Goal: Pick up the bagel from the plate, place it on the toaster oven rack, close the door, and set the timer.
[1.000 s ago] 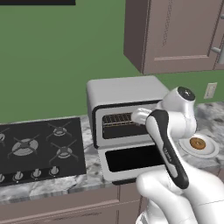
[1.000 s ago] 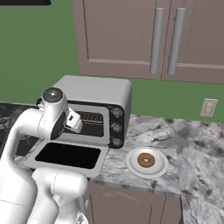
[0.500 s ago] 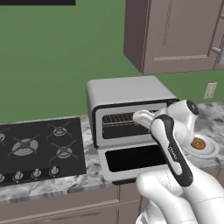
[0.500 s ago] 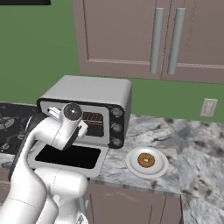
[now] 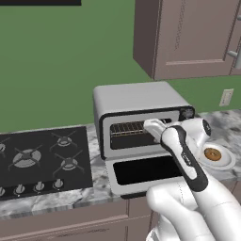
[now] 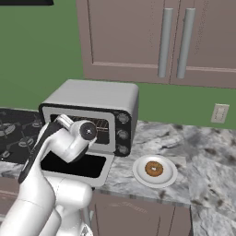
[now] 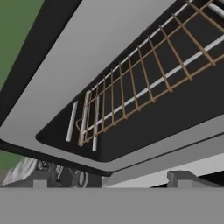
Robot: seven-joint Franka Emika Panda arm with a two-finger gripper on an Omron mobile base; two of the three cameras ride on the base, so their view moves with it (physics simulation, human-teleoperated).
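The bagel (image 5: 212,154) (image 6: 154,168), a small golden-brown ring, lies on the white plate (image 5: 226,161) (image 6: 138,172) on the counter, right of the toaster oven. The door (image 5: 141,170) (image 6: 73,166) hangs open and flat in front of the oven. Inside the cavity runs the wire toaster oven rack (image 5: 126,128) (image 7: 144,87), bare. My gripper (image 5: 148,125) (image 7: 113,179) hovers just in front of the oven mouth, above the door and pointing into the cavity. It is open with nothing between its fingers, well left of the bagel.
A black gas hob (image 5: 42,157) lies left of the oven. Three knobs (image 6: 122,133) run down the oven's right front. Wall cupboards (image 6: 170,41) hang above. A wall socket (image 6: 219,113) is at the right, over the marble counter (image 6: 207,156).
The wrist has sunk lower in front of the oven while the hand stays at the oven mouth. The gripper stays open; bagel, plate and door have not moved.
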